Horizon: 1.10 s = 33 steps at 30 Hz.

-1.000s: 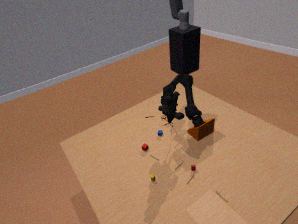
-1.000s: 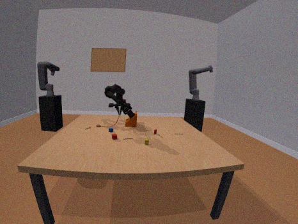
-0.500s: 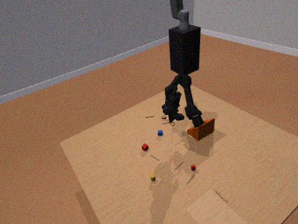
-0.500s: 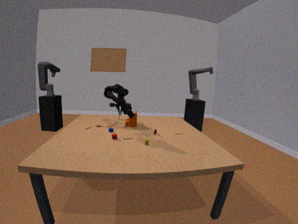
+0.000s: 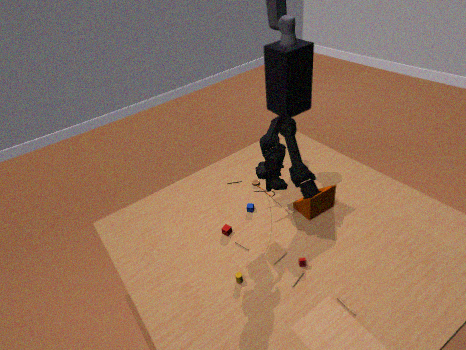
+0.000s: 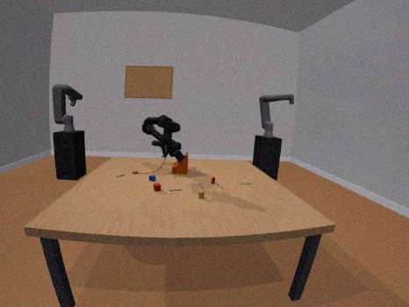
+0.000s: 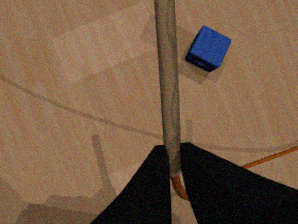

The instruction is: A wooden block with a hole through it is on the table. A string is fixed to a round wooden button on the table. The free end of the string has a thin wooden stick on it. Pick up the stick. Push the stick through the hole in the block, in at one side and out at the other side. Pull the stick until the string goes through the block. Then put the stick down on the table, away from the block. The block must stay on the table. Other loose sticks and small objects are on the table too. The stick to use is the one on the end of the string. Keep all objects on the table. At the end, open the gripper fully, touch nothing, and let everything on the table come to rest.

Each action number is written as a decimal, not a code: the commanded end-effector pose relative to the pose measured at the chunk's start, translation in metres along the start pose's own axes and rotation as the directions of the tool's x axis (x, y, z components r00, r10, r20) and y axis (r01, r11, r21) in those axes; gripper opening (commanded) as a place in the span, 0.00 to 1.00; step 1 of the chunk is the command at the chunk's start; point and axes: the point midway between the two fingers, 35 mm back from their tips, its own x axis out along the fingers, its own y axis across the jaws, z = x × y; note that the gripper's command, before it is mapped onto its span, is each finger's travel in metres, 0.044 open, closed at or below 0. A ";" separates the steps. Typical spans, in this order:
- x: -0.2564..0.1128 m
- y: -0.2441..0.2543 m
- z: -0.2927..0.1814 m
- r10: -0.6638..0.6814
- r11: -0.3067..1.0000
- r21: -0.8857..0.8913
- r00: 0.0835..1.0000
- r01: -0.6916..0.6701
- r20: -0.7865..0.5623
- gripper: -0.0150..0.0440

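Note:
My gripper (image 5: 272, 189) (image 6: 165, 154) (image 7: 172, 153) is shut on the wooden stick (image 7: 169, 75) near its string end, above the table. The stick points up the wrist view, away from the fingers. The orange string (image 7: 270, 157) (image 6: 159, 168) leaves the stick's end between the fingers and hangs down to the table. It runs to the round wooden button (image 5: 256, 183) (image 6: 135, 173), which lies on the table. I cannot clearly make out the wooden block with the hole in any view; it does not show in the wrist view.
A blue cube (image 5: 250, 207) (image 6: 152, 178) (image 7: 209, 48) lies near the gripper. Red pieces (image 5: 226, 230) (image 5: 302, 262), a yellow cylinder (image 5: 239, 277) (image 6: 201, 195) and several loose sticks (image 5: 242, 246) (image 5: 346, 307) lie farther out. An orange wedge (image 5: 322, 202) (image 6: 181, 167) stands at the arm's base.

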 end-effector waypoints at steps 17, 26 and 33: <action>-0.003 0.002 -0.010 -0.100 0.951 0.293 0.995 0.099 -0.012 0.25; -0.005 0.003 -0.016 -0.159 0.869 0.469 0.987 0.155 -0.032 0.25; -0.005 0.003 -0.015 -0.160 0.863 0.481 0.987 0.155 -0.030 0.25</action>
